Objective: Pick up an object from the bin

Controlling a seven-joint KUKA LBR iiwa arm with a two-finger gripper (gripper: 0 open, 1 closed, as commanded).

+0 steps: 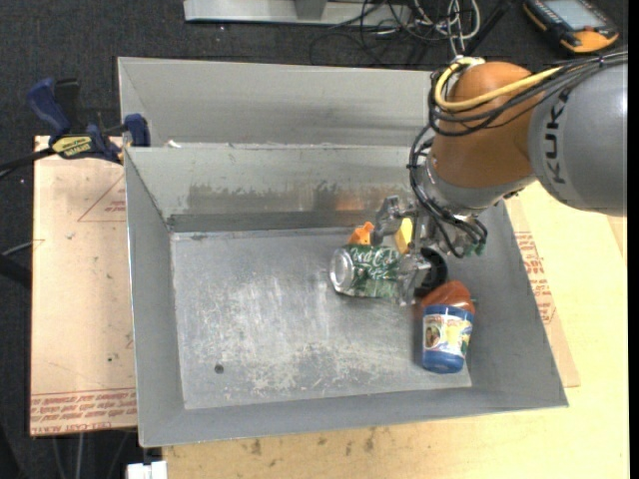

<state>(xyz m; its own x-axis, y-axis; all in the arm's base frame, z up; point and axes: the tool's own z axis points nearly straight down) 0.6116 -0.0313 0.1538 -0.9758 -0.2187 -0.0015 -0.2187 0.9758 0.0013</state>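
Right of centre, the pincer (412, 265), whose opening I cannot tell, hangs by a crushed green can (364, 270), probably light and slippery, best gripped across its dented middle.

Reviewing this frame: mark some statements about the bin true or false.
1. A crushed green can lies on its side in the bin. True.
2. A blue container with a red cap lies left of the can. False: it lies right of the can, nearer the front wall.
3. The gripper is down at the can's right end. True.
4. The arm reaches in from the view's left. False: it reaches in from the right.
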